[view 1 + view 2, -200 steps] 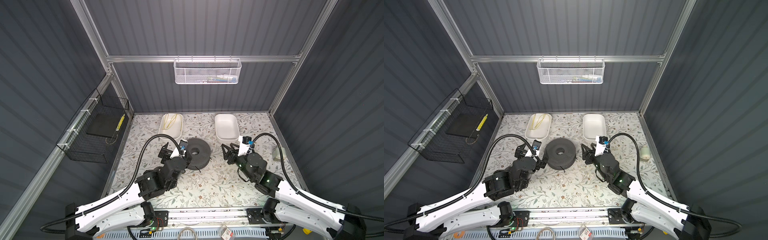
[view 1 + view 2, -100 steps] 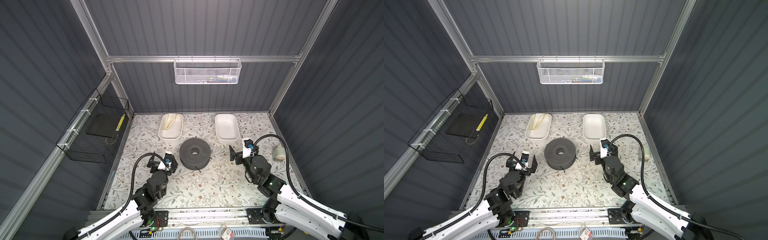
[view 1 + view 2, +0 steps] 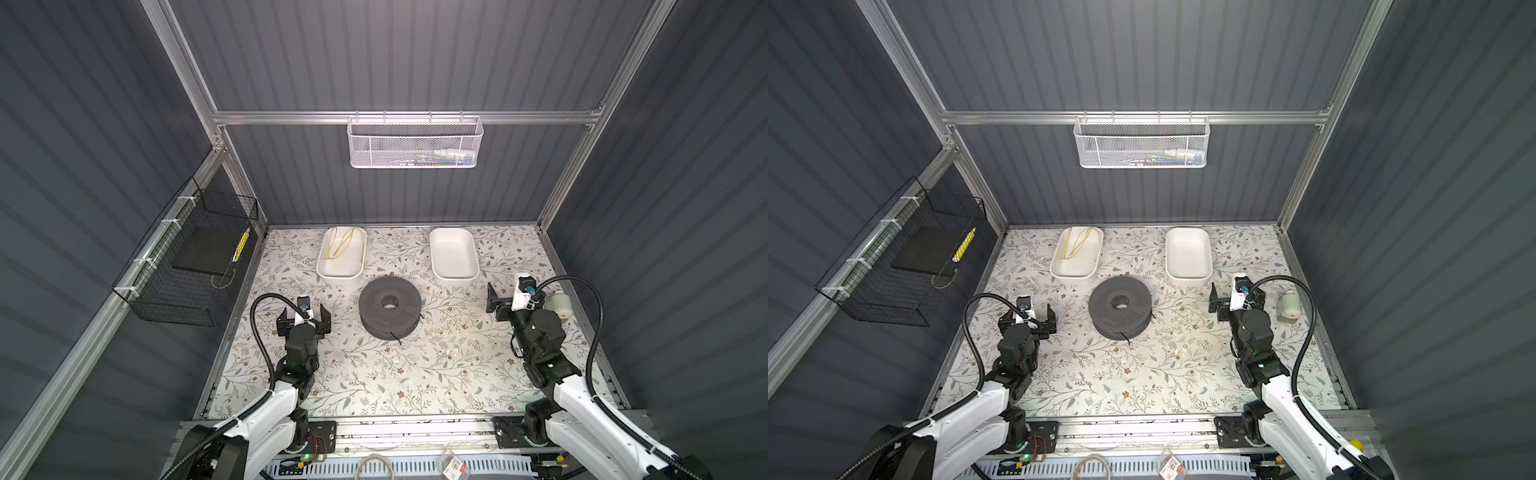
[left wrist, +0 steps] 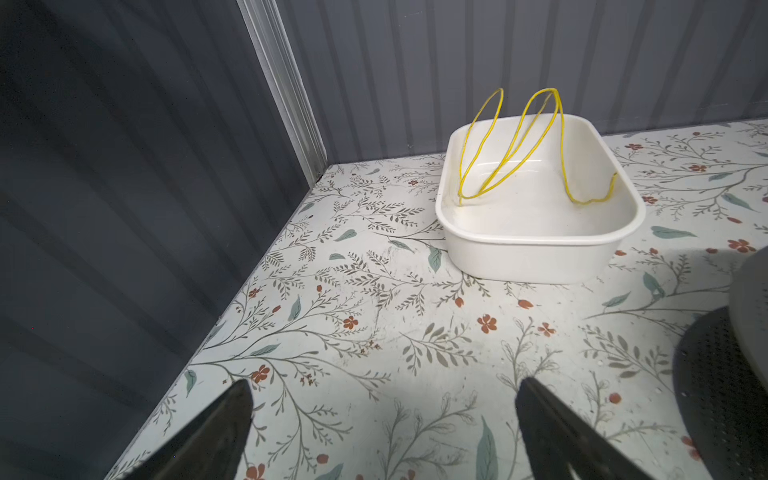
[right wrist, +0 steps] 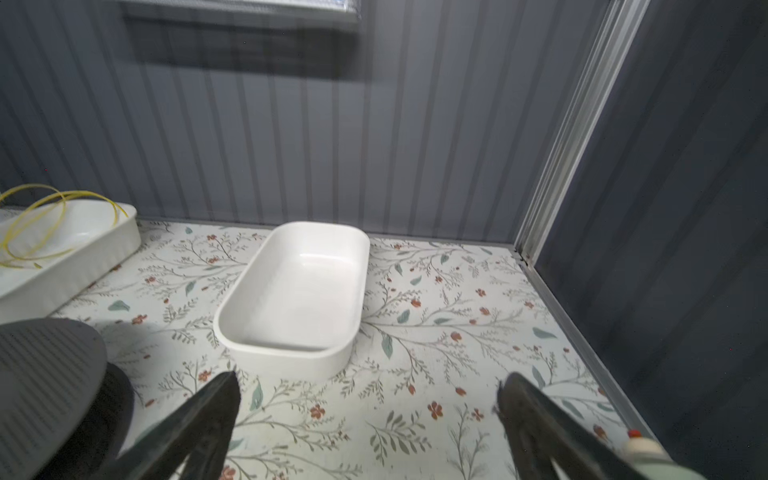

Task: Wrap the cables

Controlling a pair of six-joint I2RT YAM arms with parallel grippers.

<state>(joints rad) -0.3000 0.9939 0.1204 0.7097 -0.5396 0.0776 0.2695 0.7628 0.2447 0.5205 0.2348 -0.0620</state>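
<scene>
Cable tail at edge of spool

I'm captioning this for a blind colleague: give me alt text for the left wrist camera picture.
A white tray holding loose loops of yellow cord sits on a floral table. The fingers of the left gripper stand wide apart with nothing between them, and part of a dark perforated spool is in view.

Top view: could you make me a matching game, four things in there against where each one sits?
1 spool
2 yellow cord
3 white mesh basket
4 black wire basket

a on the side wall
b middle of the table
c in a white tub
d on the back rail

Pairs: 1-b, 2-c, 3-d, 4-a
</scene>
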